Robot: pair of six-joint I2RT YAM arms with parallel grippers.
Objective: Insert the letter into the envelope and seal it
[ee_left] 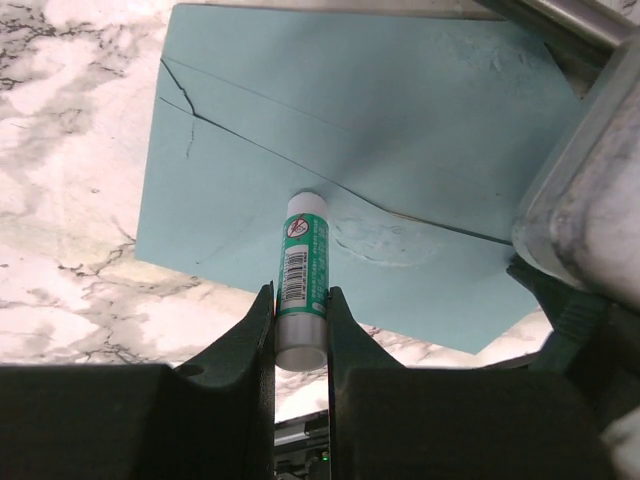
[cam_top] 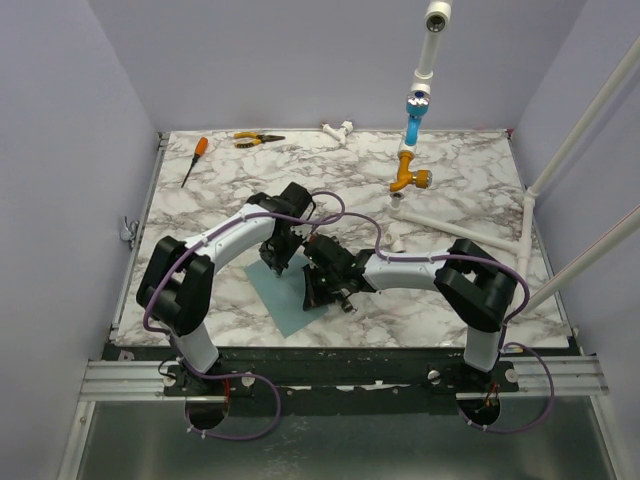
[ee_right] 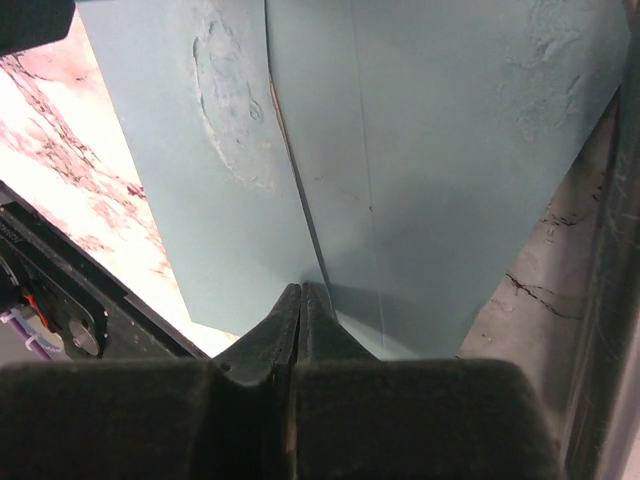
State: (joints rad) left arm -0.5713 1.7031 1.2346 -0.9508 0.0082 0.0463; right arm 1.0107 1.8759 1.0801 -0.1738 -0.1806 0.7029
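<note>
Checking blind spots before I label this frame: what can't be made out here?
- The letter: plainly seen in no view, so whether it is inside the envelope cannot be told.
- Left wrist view: the far tip of the glue stick in the left end effector is foreshortened, so contact with the paper is unclear.
- Top view: the left arm and right arm cover the envelope's middle.
- Right wrist view: the right end effector hides the pinched envelope edge.

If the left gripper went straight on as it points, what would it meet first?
Likely the envelope: the glue stick held in the left gripper aims at its crease; contact depth is unclear.
</note>
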